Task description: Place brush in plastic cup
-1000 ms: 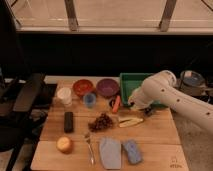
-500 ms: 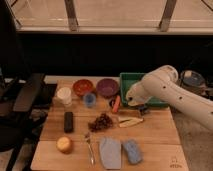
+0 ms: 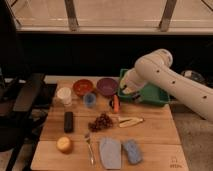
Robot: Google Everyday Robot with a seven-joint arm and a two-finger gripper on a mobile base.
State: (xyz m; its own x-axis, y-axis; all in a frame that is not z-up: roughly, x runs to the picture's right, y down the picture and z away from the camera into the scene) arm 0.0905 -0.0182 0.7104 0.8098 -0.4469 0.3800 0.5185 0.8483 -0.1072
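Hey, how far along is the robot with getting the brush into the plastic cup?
Nothing finished: the light-blue plastic cup looks empty. In hand: the claw hangs by the carrot, holding the dark brush. Left: carry, drop it in the cup.

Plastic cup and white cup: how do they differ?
The plastic cup is light blue; the white cup is cream-white. The plastic cup is shorter and narrower than the white cup. The plastic cup stands nearer the carrot, the white cup nearer the edge of the table. Both stand upright. The gripper hangs by the carrot, at neither cup.
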